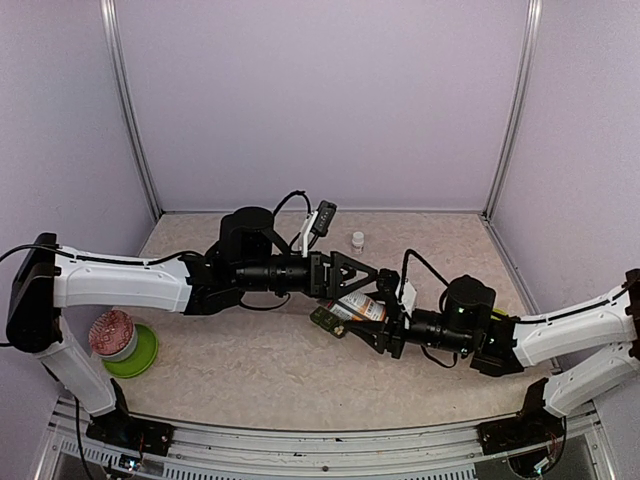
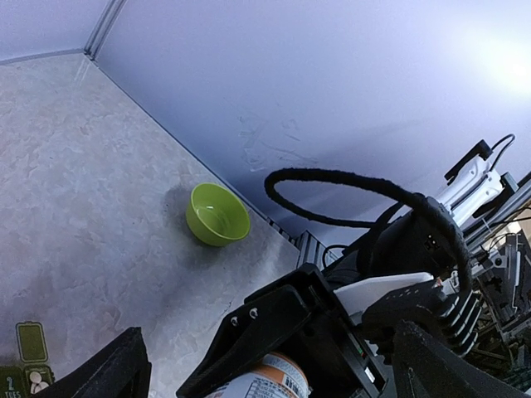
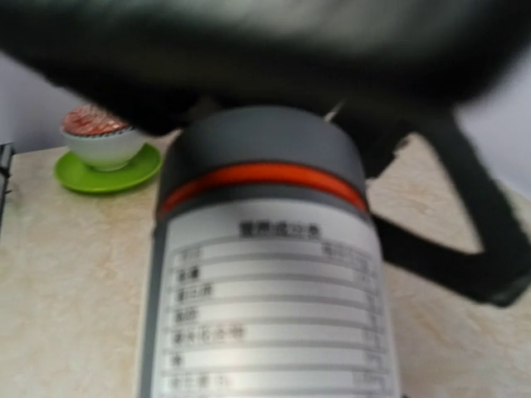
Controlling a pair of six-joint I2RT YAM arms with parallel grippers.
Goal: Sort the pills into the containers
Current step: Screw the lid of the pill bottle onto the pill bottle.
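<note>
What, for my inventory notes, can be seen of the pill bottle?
The pill bottle is a round, plastic-looking cylinder with a white label of printed rows, orange in part from above. Its dark grey cap, ringed orange-red, is on. The right gripper holds it lying nearly on its side; the open left gripper hangs close at the cap end.

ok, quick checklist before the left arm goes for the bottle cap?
1. Right gripper holding the bottle: ok, shut on its body.
2. Left gripper open: ok, jaws wide.
3. Cap on the bottle: ok, seated.
4. Left gripper lined up on the cap: cannot tell, the cap is hidden in the left wrist view.
5. Pill box lids open: cannot tell, it is partly hidden by the bottle and arms.
</note>
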